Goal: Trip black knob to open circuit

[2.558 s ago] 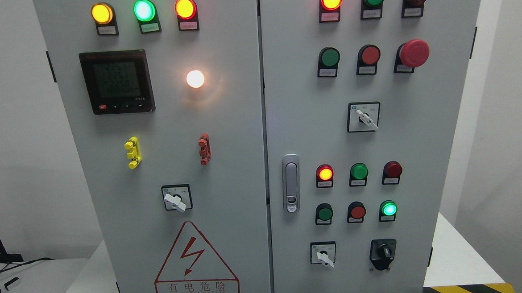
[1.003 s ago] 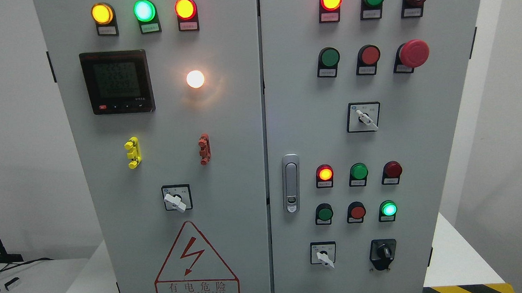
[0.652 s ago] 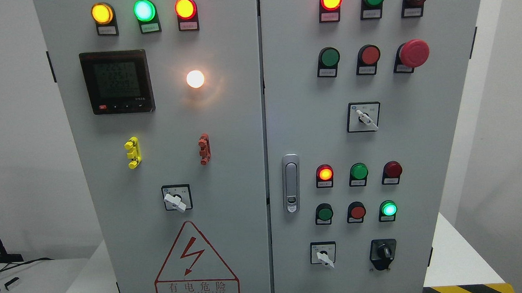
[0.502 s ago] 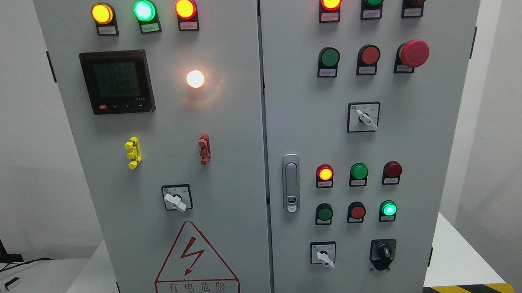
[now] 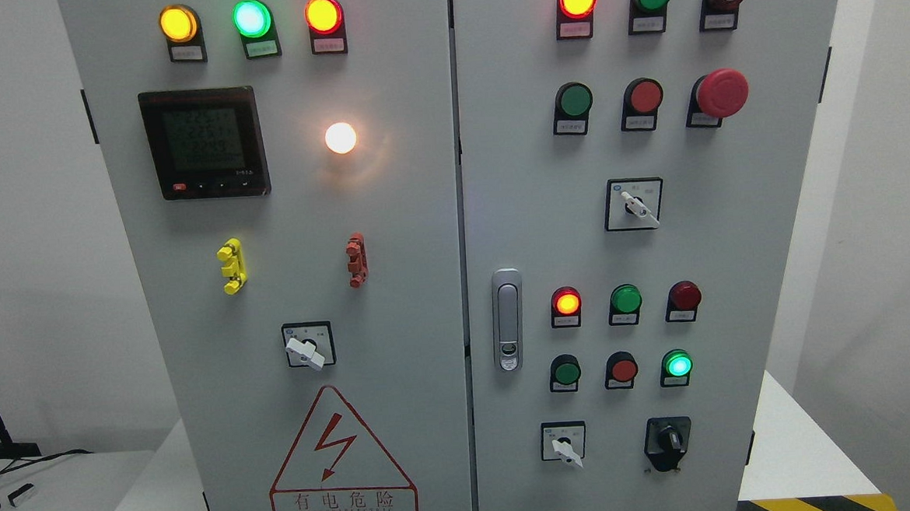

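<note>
The black knob (image 5: 668,440) sits on its black plate at the lower right of the grey cabinet's right door (image 5: 736,272); its handle stands roughly upright. To its left is a white selector switch (image 5: 564,444), turned down to the right. Neither of my hands nor any arm shows in the head view.
The cabinet's left door (image 5: 408,250) carries a meter display (image 5: 204,142), lit lamps, a white selector (image 5: 308,346) and a red warning triangle (image 5: 341,456). A silver door handle (image 5: 507,319) and a red mushroom button (image 5: 721,92) are on the right door. Cables lie lower left (image 5: 14,465).
Only the digits on the meter display flicker; the knob and switches stay as they were and no hand has come into view.
</note>
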You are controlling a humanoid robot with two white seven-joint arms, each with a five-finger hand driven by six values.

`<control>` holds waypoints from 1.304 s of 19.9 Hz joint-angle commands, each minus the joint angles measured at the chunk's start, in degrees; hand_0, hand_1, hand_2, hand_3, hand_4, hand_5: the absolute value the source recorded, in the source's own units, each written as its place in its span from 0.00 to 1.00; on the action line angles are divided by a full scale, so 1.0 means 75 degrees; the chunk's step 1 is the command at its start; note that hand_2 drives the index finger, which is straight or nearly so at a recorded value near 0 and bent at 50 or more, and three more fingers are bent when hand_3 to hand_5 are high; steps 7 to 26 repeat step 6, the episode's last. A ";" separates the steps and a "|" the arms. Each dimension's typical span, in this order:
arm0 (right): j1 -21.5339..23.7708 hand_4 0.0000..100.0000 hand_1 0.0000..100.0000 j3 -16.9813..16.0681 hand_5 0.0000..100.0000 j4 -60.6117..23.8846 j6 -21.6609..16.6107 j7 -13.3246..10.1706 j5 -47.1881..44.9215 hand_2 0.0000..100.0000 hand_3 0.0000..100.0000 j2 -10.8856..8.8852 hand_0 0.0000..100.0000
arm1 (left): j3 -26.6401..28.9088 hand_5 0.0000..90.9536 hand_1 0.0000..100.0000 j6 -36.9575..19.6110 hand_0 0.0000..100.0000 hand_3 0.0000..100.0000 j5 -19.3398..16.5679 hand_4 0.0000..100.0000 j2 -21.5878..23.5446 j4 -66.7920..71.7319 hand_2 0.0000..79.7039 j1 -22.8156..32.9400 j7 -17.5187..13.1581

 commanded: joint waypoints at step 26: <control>0.0063 0.22 0.04 -0.0018 0.22 -0.0011 -0.0008 -0.0003 0.0012 0.18 0.28 -0.0038 0.00 | 0.0000 0.00 0.39 0.0004 0.12 0.00 -0.0234 0.00 0.0002 0.0000 0.00 0.0000 0.0004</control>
